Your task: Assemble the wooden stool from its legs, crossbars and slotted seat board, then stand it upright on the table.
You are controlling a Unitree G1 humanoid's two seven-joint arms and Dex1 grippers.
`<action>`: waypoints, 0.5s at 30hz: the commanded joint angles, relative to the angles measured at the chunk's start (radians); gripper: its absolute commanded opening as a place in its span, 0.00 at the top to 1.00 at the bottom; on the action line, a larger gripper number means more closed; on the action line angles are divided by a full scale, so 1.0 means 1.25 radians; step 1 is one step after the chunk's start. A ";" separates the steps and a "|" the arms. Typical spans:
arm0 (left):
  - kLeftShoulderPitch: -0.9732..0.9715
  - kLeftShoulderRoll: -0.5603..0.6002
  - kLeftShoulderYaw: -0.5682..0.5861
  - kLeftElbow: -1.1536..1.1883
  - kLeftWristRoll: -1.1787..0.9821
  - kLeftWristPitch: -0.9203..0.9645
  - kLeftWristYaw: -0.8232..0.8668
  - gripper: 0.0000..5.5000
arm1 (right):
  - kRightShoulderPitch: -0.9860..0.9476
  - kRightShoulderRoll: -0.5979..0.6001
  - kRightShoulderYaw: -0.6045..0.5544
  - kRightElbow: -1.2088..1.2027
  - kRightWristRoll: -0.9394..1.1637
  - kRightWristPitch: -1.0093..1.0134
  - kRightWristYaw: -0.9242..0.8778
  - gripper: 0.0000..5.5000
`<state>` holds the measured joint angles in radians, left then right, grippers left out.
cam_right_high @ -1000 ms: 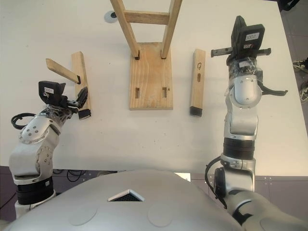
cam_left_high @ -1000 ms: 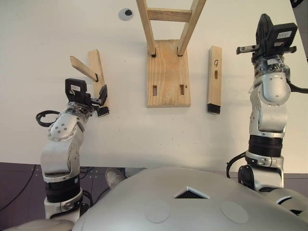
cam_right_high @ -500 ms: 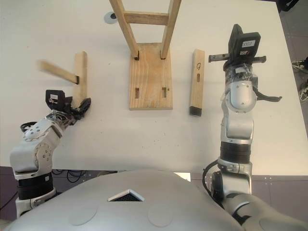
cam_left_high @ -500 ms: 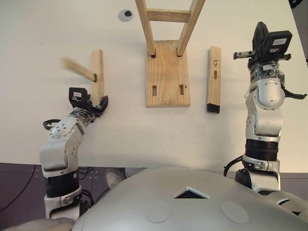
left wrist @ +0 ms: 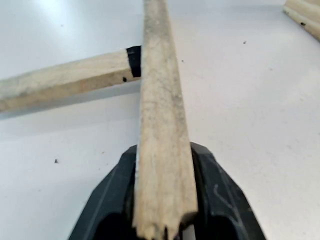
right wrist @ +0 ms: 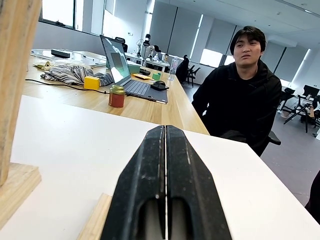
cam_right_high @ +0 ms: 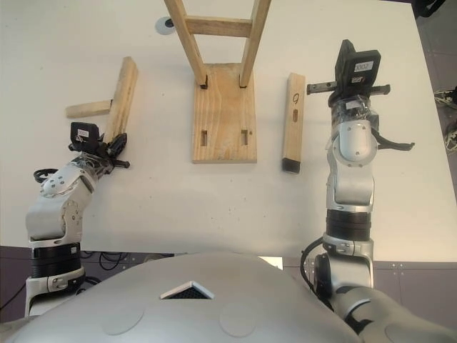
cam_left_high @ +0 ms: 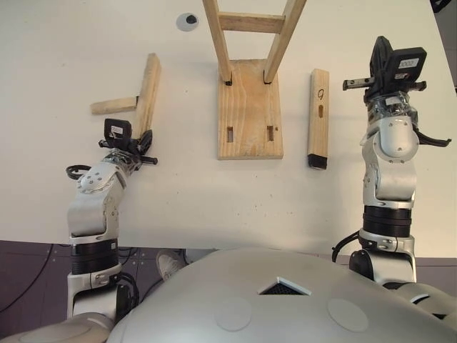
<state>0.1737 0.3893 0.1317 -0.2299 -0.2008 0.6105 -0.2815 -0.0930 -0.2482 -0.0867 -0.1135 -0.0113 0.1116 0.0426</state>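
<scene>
The left gripper (cam_left_high: pixel 145 148) pinches the near end of a wooden leg (cam_left_high: pixel 148 89), one finger on each side. The leg runs straight ahead from the fingers over the white table (cam_left_high: pixel 64 43), and a short crossbar (cam_left_high: pixel 113 106) juts from its middle, out to the gripper's left. The seat board (cam_left_high: pixel 249 107) lies flat, well to the right of this gripper, with two legs (cam_left_high: pixel 218 36) and a joining crossbar (cam_left_high: pixel 251 22) standing in its far slots. The right gripper (right wrist: pixel 165 135) is held up with its fingers pressed together, holding nothing. A loose leg (cam_left_high: pixel 318 114) lies just to its left, between it and the board.
</scene>
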 commanded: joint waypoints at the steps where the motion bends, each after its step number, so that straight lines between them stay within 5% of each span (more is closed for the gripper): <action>1: -0.028 0.032 -0.038 -0.060 0.075 -0.042 0.022 0.81 | -0.018 -0.006 0.001 0.011 -0.011 -0.008 0.009 1.00; 7: -0.138 -0.004 -0.004 -0.072 0.134 -0.224 0.106 0.82 | -0.093 0.016 -0.064 0.003 0.148 0.095 0.069 1.00; 11: -0.289 -0.020 0.025 -0.109 0.106 -0.339 0.123 0.82 | -0.291 0.020 -0.227 -0.011 0.656 0.380 0.162 0.90; 15: -0.387 -0.008 0.005 -0.134 0.097 -0.389 0.095 0.82 | -0.417 -0.040 -0.252 0.016 0.892 0.521 0.233 0.77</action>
<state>-0.1780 0.3748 0.1304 -0.3249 -0.0696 0.2086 -0.1445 -0.4452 -0.2507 -0.3534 -0.1029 0.8597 0.6062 0.2688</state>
